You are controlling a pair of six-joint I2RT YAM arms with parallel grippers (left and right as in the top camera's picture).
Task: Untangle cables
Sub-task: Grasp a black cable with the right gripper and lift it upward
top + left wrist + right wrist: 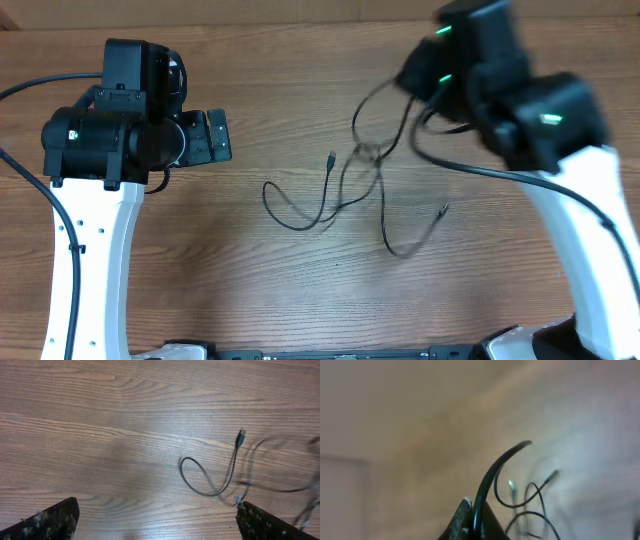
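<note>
Thin black cables (345, 190) lie tangled at the table's middle, with a knot (368, 153) and loose loops spreading left and down. One metallic plug tip (331, 157) points up; another end (442, 210) lies to the right. My right gripper (412, 78) is shut on a cable and holds it lifted above the table; the right wrist view shows the cable (495, 472) pinched between the jaws (474, 517). My left gripper (218, 135) is open and empty, left of the cables. The left wrist view shows a cable loop (207, 477) and a plug (241, 436) between the spread fingers (157, 520).
The wooden table (250, 280) runs under everything. Thicker black wires (470, 165) fixed to the right arm hang close to the tangle. The left arm's own wire (30, 85) runs off the left edge.
</note>
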